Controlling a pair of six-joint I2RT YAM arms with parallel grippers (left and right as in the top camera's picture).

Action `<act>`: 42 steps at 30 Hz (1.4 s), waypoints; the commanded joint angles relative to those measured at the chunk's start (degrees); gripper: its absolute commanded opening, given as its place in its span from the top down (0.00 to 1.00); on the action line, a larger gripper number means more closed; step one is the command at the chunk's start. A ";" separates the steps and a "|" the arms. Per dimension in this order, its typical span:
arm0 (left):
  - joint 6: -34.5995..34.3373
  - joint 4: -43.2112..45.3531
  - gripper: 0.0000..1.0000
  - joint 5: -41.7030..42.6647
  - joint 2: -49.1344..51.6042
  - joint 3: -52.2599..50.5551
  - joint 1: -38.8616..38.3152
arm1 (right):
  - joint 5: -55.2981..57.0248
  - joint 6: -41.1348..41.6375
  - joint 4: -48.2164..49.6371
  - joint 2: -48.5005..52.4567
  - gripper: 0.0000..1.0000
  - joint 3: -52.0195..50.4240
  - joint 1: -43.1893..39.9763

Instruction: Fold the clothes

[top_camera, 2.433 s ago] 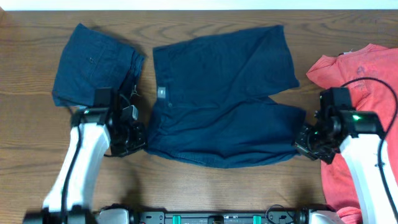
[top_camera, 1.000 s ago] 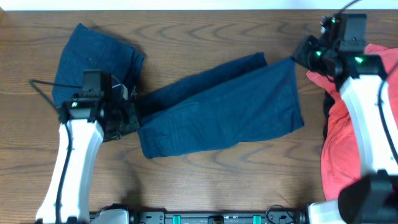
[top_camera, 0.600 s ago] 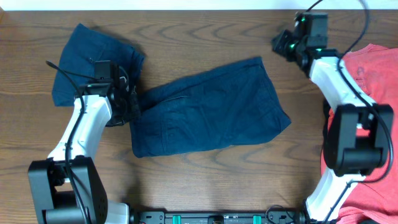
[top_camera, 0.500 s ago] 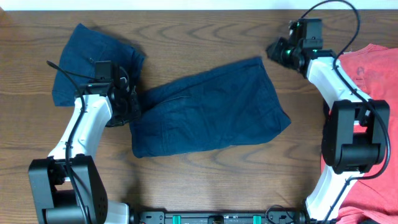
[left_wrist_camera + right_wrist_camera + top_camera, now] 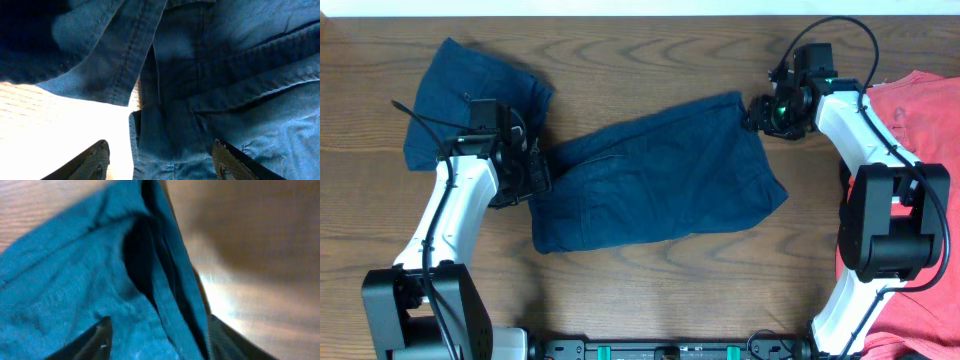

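1. Two pairs of dark navy shorts are lying on the wood-grain table (image 5: 650,290). The folded pair (image 5: 660,175) is forming a slanted rectangle at the middle, and the bunched pair (image 5: 470,95) is sitting at the far left.
2. Their woven cloth is showing stitched seams and soft creases.
3. One coral-red garment (image 5: 920,110) is lying crumpled at the right edge.
4. The left gripper (image 5: 535,175) is hanging over the folded pair's left end, jaws spread and gripping nothing.
5. The right gripper (image 5: 760,112) is hovering at its far right corner, jaws likewise apart and empty.
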 commanded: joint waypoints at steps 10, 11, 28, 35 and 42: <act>2.71 0.26 0.34 -0.31 -0.61 0.66 0.20 | -0.46 -3.23 10.51 2.99 0.45 0.52 2.62; 2.71 0.28 0.35 -0.31 -0.61 0.66 0.20 | -0.66 -3.26 10.84 3.52 0.46 0.52 2.93; 2.67 -0.92 0.94 0.59 -1.25 1.33 0.20 | -6.64 1.88 16.02 -0.42 0.99 0.66 1.81; 2.64 0.33 0.94 1.62 -5.40 1.42 0.20 | -7.65 1.92 19.91 -6.60 0.99 0.66 1.95; 2.38 7.65 0.88 1.68 -2.73 1.29 -0.44 | 7.85 6.99 23.74 -3.17 0.99 0.66 2.86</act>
